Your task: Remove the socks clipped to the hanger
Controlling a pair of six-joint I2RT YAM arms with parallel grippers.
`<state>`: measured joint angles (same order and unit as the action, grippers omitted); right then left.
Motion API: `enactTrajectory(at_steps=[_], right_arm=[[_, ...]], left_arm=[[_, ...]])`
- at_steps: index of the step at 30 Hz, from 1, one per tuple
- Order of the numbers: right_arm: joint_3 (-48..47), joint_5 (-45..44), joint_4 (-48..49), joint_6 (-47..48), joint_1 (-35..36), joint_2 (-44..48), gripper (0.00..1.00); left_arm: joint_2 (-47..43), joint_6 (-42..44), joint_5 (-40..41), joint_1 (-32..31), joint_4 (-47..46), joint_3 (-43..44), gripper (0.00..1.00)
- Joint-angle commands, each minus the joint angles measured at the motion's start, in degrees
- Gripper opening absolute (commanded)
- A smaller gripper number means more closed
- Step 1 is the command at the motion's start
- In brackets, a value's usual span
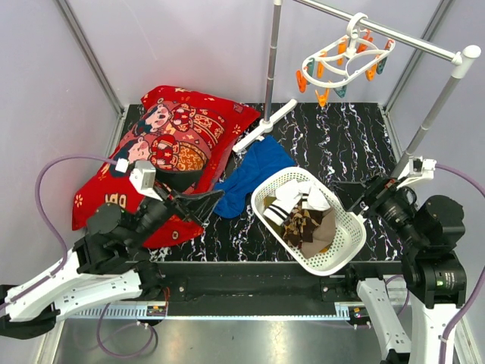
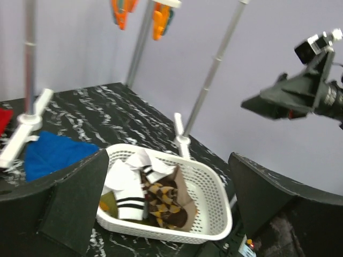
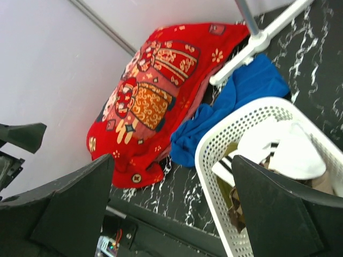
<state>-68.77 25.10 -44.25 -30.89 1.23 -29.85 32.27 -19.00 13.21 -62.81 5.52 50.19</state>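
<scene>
The white ring hanger [image 1: 342,62] hangs from the rail at the back right; its orange and teal pegs [image 2: 159,17] dangle with nothing clipped to them. The socks [image 1: 301,214] lie piled in the white basket [image 1: 345,244]: white ones with dark bands [image 2: 126,190], a brown checked one [image 2: 163,202], and an olive one underneath. My left gripper [image 1: 208,203] is open and empty, left of the basket and pointing at it. My right gripper [image 1: 362,199] is open and empty by the basket's right rim. The socks [image 3: 268,147] also show between its fingers [image 3: 278,209].
A blue cloth [image 1: 254,178] lies left of the basket, next to the rack's white foot [image 1: 261,127]. A red patterned cushion [image 1: 163,155] fills the left of the black marbled table [image 1: 341,144]. Rack poles [image 1: 271,57] rise at the back and right.
</scene>
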Motion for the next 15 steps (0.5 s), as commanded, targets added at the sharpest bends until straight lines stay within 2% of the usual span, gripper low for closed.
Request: enactTrajectory(at_steps=[1, 6, 15], right_arm=[[3.4, 3.4, 4.8, -2.5, 0.3, 2.3, 1.0], [5.1, 6.0, 7.4, -4.0, 0.3, 3.0, 1.0], [6.5, 7.8, 10.3, -4.7, 0.3, 3.1, 1.0]], left_arm=[[-0.8, 4.1, 7.6, -0.2, 5.2, -1.3, 0.99], [0.9, 5.8, 7.8, -0.2, 7.0, 1.0, 0.99], [0.6, 6.1, 6.9, -0.2, 5.6, -0.1, 0.99]])
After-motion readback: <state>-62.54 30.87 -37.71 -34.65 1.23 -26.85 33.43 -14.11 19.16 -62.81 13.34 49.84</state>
